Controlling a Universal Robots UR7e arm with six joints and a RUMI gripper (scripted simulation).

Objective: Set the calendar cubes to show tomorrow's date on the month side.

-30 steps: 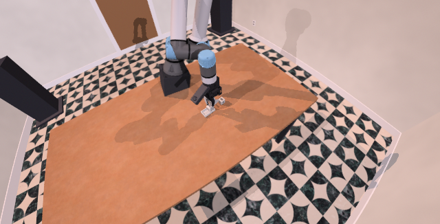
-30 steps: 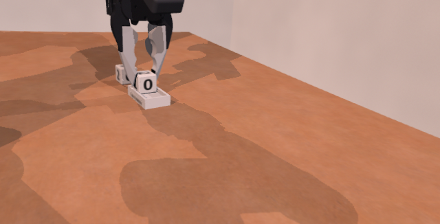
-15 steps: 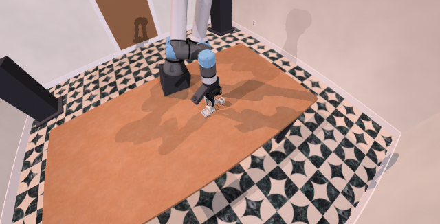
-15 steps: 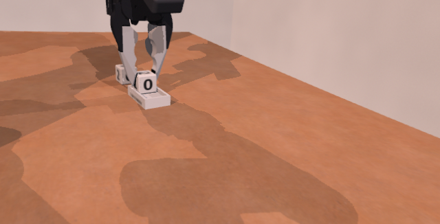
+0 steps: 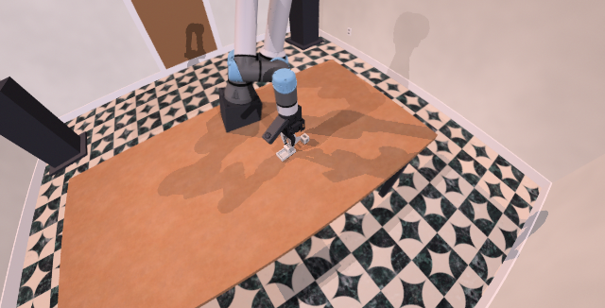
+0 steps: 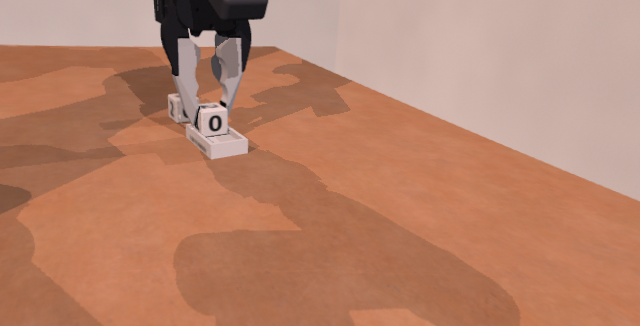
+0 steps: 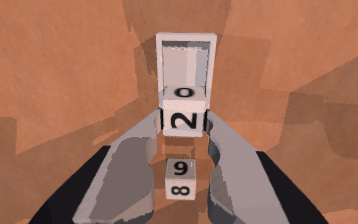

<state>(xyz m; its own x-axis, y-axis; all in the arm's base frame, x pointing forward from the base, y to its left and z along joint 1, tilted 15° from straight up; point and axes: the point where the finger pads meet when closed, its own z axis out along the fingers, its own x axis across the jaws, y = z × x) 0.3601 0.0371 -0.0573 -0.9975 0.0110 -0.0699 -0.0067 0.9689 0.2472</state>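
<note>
End effector [image 7: 182, 121] pinches digit cube [image 7: 182, 116] by opposite side faces over tray [image 7: 185, 41] | cube looks rigid, light, smooth: grip mid-face | second cube [image 7: 180, 179] on bench [image 7: 55, 75]

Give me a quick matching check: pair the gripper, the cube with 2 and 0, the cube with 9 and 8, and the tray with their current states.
Things:
1. gripper
2. cube with 2 and 0
3. cube with 9 and 8
4. tray

States:
A. loose on the table top, outside the tray
B. far slot unfilled
C. shut on a cube
D. clamped between the fingers at the tray's near end

Pairs: 1-C, 2-D, 3-A, 4-B
</note>
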